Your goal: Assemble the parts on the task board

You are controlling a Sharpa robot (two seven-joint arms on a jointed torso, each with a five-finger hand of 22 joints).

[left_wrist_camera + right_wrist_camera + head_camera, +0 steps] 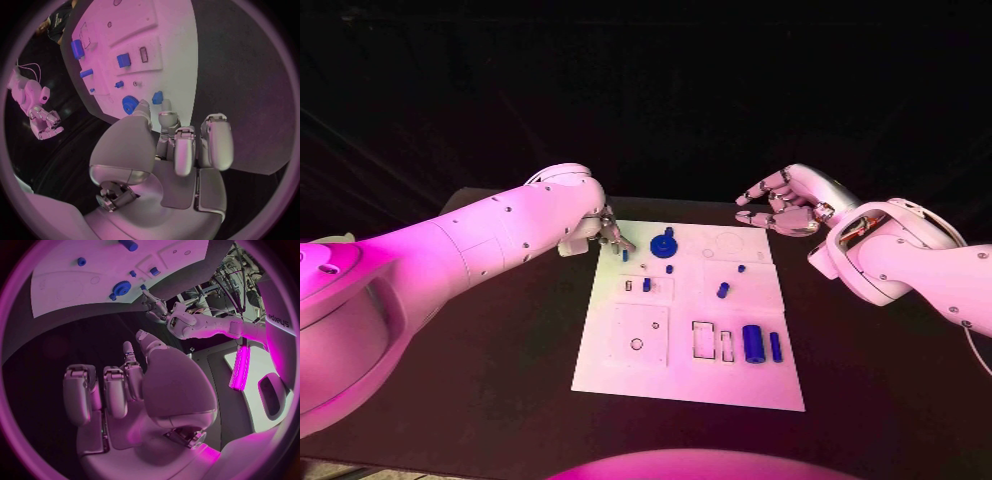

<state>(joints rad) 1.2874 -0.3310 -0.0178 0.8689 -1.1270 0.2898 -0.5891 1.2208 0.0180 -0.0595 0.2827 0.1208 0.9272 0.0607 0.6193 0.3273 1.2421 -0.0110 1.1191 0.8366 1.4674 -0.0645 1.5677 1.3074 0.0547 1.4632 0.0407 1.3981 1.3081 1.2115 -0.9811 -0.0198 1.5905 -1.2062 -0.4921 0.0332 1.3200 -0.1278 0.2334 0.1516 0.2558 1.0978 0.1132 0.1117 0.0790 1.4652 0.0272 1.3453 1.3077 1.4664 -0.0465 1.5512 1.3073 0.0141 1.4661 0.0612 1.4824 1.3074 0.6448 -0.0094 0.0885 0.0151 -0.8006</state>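
A: Task board (687, 375) is noted flat at table centre, blue parts spread on it: a gear (662, 246) near the far edge, a large cylinder (753, 343) nearer the robot.

B: Left hand (606, 232) is seen at the board's far left corner, fingers apart, nothing grasped. Right hand (783, 205) is held off the far right corner, fingers loosely curled, empty.

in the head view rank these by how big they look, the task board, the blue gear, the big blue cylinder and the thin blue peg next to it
1. task board
2. big blue cylinder and blue gear: look about alike, so unranked
3. thin blue peg
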